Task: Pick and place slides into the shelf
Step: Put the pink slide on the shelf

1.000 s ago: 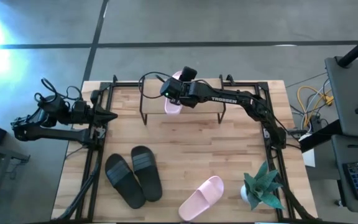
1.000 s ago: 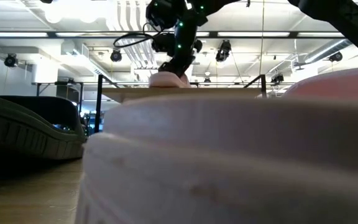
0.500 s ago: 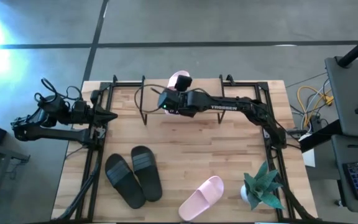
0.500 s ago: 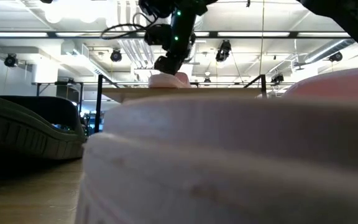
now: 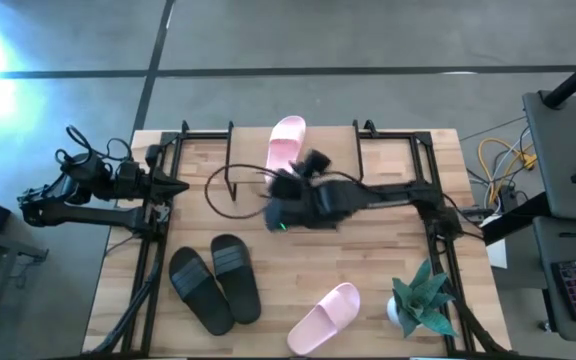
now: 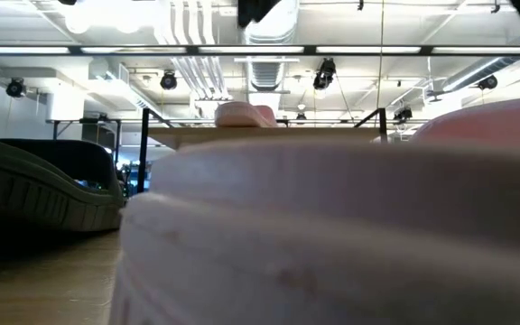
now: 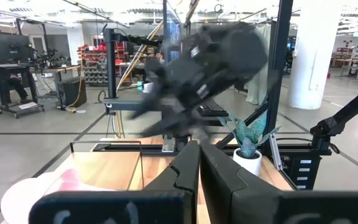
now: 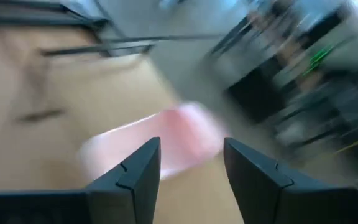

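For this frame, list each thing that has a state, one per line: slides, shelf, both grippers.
Pink slide: lying on the shelf, free of any gripper.
Second pink slide: on the table, not yet placed.
Black slides: side by side on the table.
Shelf: holds one slide.
Right gripper: open, empty.
Left gripper: shut, empty, at the table's left edge.

Pink slide [image 5: 285,143] lies on shelf [image 5: 340,157] at far table edge. Right gripper [image 5: 286,205] blurred, over table centre, near shelf. Left gripper [image 5: 175,187] at left table edge. Black pair [image 5: 215,283] and second pink slide [image 5: 324,316] on table [image 5: 368,262]. Plant [image 5: 420,298] in near right corner.
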